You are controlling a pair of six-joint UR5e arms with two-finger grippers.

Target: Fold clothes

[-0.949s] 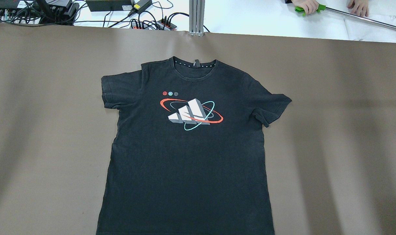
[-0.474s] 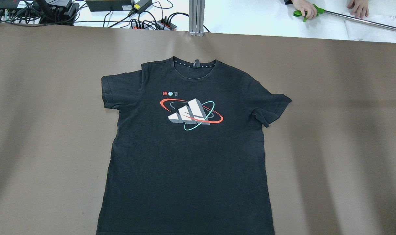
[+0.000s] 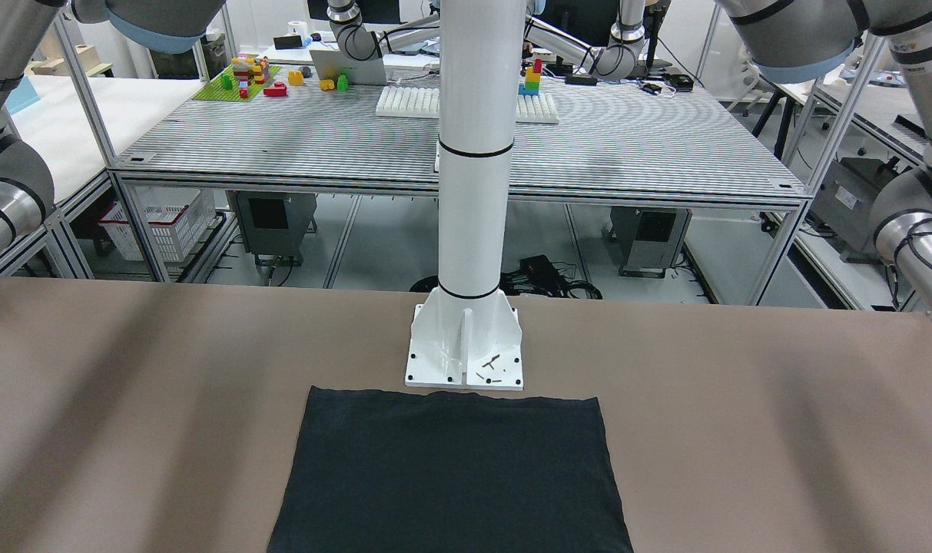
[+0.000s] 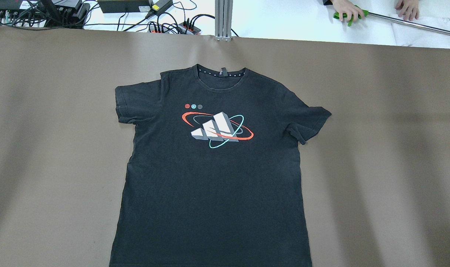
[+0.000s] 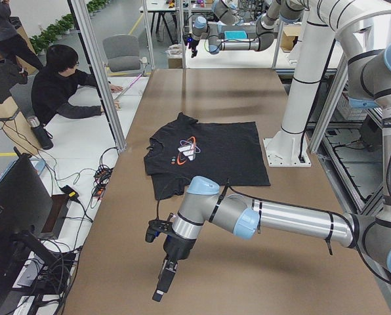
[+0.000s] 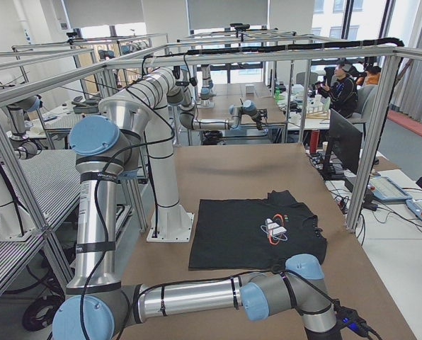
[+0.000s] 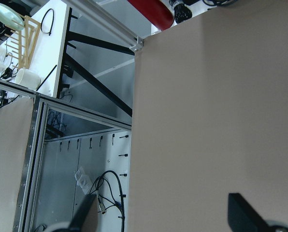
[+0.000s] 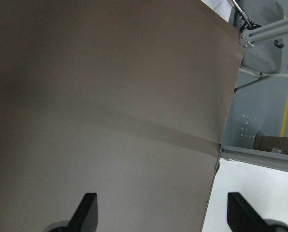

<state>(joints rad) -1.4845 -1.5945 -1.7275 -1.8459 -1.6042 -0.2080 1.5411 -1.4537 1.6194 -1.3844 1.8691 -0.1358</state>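
The clothes are one black T-shirt (image 4: pixel 213 174) with a red, white and teal print on the chest. It lies flat and face up on the brown table (image 4: pixel 377 148), collar toward the far edge, both short sleeves spread. Its hem half (image 3: pixel 450 468) shows in the front-facing view below the robot's base. My left gripper (image 7: pixel 162 203) is open over bare table near the table's edge, and in the exterior left view it (image 5: pixel 164 279) hangs well clear of the shirt (image 5: pixel 202 154). My right gripper (image 8: pixel 162 200) is open too, over bare brown table by a corner.
The white robot pedestal (image 3: pixel 466 338) stands just behind the shirt's hem. Beyond the far table edge lie cables and power strips (image 4: pixel 173 26), an aluminium post (image 4: pixel 223 18), and a person's hands on a metal rod with a green handle (image 4: pixel 349 14).
The person's hand with the green handle has shifted a little at the far right. The shirt has not moved.
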